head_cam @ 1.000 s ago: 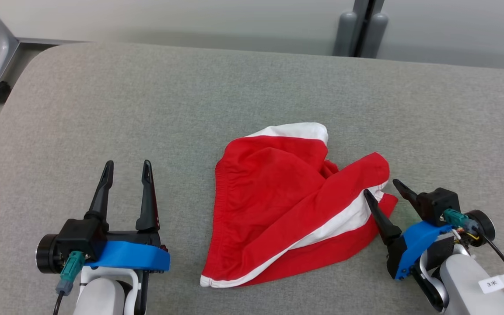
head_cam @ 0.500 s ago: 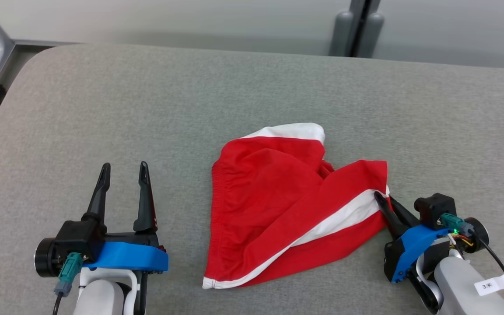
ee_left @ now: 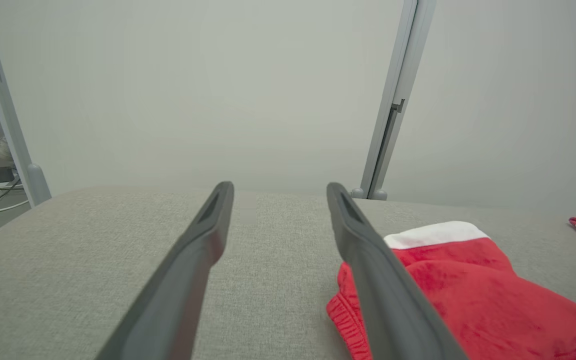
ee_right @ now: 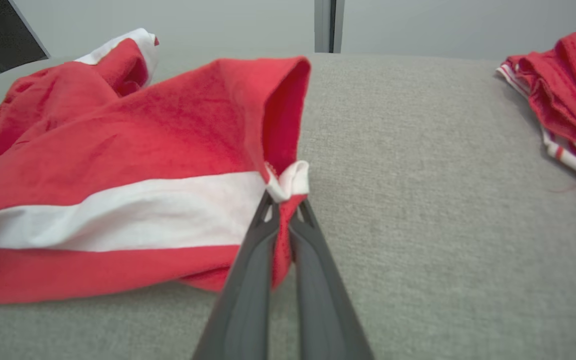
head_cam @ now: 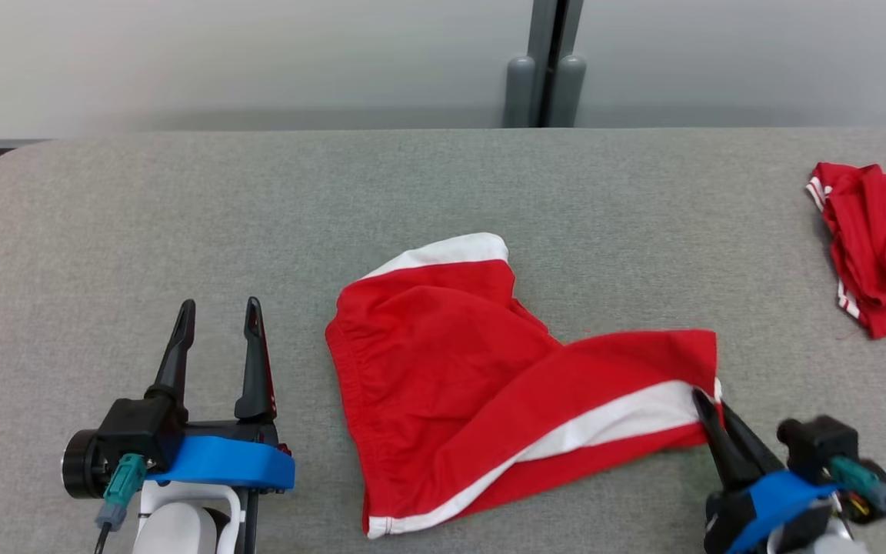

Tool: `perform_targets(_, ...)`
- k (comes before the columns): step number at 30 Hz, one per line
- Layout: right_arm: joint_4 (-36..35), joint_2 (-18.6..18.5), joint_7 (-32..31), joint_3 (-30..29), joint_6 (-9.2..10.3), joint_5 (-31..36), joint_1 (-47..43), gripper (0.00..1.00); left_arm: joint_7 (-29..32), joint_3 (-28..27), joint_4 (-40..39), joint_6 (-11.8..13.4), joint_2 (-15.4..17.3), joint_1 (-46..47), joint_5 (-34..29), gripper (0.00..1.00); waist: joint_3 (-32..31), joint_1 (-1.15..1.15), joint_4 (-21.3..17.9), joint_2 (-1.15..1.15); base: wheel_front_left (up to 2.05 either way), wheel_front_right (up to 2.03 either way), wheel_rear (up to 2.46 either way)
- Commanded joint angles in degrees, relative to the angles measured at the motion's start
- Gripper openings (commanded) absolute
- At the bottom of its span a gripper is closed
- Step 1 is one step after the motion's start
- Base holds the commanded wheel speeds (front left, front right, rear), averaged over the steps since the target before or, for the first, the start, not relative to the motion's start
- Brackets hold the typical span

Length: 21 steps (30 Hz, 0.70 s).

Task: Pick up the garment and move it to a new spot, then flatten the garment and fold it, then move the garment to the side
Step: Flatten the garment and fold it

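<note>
One crumpled red-and-white garment (head_cam: 451,362) lies midway across the grey table (head_cam: 143,215), its near right corner pinched in the right gripper (head_cam: 708,396), the left gripper (head_cam: 220,304) open and empty to its left, so flattening, folding and moving aside seemingly all remain.
</note>
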<state>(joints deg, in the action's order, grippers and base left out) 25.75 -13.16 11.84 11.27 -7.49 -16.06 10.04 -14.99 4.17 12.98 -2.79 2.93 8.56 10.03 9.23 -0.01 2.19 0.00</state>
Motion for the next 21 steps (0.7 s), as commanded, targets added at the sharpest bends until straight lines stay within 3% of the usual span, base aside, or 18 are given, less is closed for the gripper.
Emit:
perform_targets(1,-2.4,0.6,-0.9,-1.4,-0.02,0.3,-3.0,0.00,-0.3,-0.2,0.1,0.0,-0.1,-0.4,-0.1,1.00,-0.4,0.01,-0.6,0.00,0.00,0.00,0.00)
perform_targets(3,-4.9,1.5,-2.1,-2.6,-0.02,0.5,-5.8,0.00,-0.3,-0.4,0.1,0.0,-0.1,-0.6,-0.2,1.00,-0.6,0.01,-1.0,0.00,0.00,0.00,0.00)
perform_targets(4,-6.1,1.9,-2.7,-3.2,-0.02,0.6,-7.0,0.16,-0.3,-0.4,0.1,0.0,-0.1,-0.7,-0.2,1.00,-0.7,0.01,-1.2,0.00,0.00,0.00,0.00)
perform_targets(5,-7.1,2.2,-3.2,-3.4,-0.02,0.9,-7.9,0.42,-0.3,-0.5,0.1,-0.1,-0.1,-0.9,-0.2,1.00,-0.9,0.01,-1.4,0.00,0.00,0.00,0.00)
perform_targets(6,-8.3,2.5,-3.5,-3.9,-0.02,1.1,-8.8,0.82,-0.3,-0.5,0.1,-0.2,-0.1,-1.0,-0.3,1.00,-0.9,0.01,-1.5,0.00,0.00,0.00,0.00)
perform_targets(7,-9.1,2.7,-3.8,-4.2,-0.02,1.3,-9.6,1.00,-0.3,-0.6,0.2,-0.2,-0.1,-1.1,-0.3,1.00,-1.0,0.01,-1.6,0.00,0.00,0.00,0.00)
perform_targets(21,-20.9,4.7,-6.6,-8.4,-0.03,4.0,-13.2,1.00,-0.3,-0.9,0.6,-0.9,-0.1,-1.1,-0.9,1.00,-1.5,0.01,-2.0,0.00,0.00,0.00,0.00)
